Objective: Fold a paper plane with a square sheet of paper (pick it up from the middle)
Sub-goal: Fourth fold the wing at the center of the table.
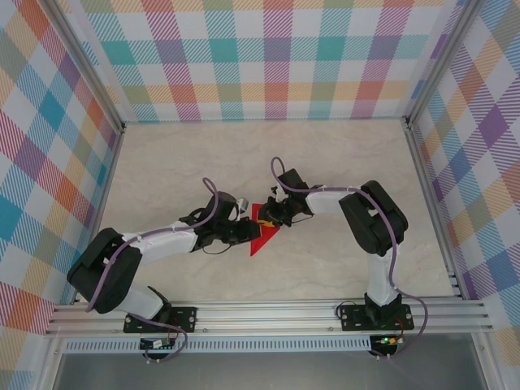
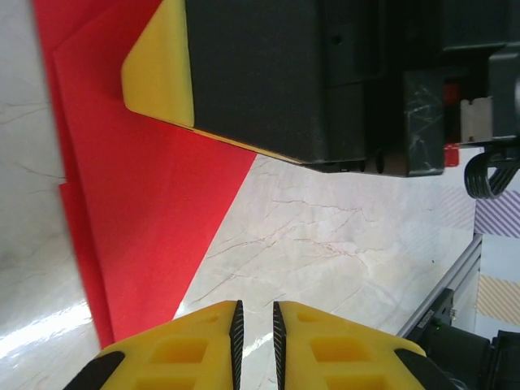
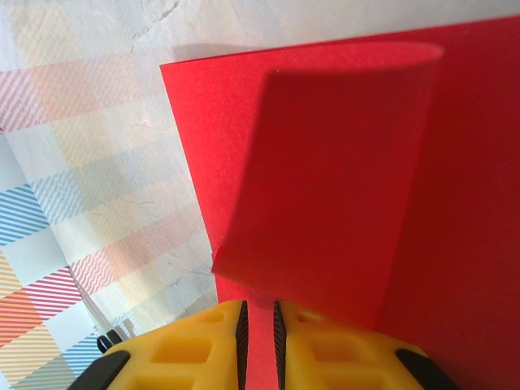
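**foldfan:** Where's the paper, and what's the move from here?

**yam_tinkerer:** Starting at the near end, the red sheet (image 1: pixel 261 240) lies on the marble tabletop (image 1: pixel 341 162). It's already creased, with a pointed tip aimed back at the arm bases. The left gripper (image 2: pixel 256 315) sits just off the sheet's left edge. Its jaws are pinched down to a thin slit with nothing in it, tips over bare marble. The right gripper (image 3: pixel 258 313) is over the sheet's far part with jaws just as narrow, and one yellow finger (image 2: pixel 158 73) rests on the paper. Past its tips a flap (image 3: pixel 325 179) curls up off the sheet.

**foldfan:** So is the right one actually gripping that flap?

**yam_tinkerer:** Honestly can't tell. There's red in the slit, but that could just be the sheet underneath. My read is that a fold is being laid over and needs setting.

To do it well, I'd treat the right gripper as the anchor and press straight down on the sheet so nothing shifts. Then bring the left one's closed tips onto the flap and sweep along the fold line, from the sheet's middle out to its tip.

Thin paper on smooth marble will probably skate if pushed sideways, so go for downward pressure and short strokes. Line the flap's edge up with the centre crease before flattening, because a crooked crease is hard to undo.
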Motion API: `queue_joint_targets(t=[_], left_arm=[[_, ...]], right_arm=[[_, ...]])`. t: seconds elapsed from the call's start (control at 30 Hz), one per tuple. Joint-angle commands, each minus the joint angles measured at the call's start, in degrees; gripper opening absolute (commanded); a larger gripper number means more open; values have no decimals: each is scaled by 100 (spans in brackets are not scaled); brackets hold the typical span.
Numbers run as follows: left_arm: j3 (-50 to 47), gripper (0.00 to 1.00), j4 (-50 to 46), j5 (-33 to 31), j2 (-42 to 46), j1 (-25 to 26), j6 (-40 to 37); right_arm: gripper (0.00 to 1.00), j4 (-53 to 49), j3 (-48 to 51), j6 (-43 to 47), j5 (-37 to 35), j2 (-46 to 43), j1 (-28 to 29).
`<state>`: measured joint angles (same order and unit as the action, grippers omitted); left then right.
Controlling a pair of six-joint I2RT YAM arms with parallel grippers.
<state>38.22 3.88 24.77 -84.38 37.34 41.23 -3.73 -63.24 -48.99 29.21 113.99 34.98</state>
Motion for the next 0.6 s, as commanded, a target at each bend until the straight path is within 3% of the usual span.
queue_joint_targets(t=[0.0, 0.23, 0.57], left_arm=[[55, 20, 247, 371, -447, -43, 162], [-156, 19, 263, 299, -977, -51, 226], [-805, 19, 203, 239, -881, -52, 201]], right_arm=[[19, -559, 119, 48, -359, 422, 26], [19, -575, 128, 57, -365, 431, 26], [19, -565, 179, 48, -393, 438, 26]])
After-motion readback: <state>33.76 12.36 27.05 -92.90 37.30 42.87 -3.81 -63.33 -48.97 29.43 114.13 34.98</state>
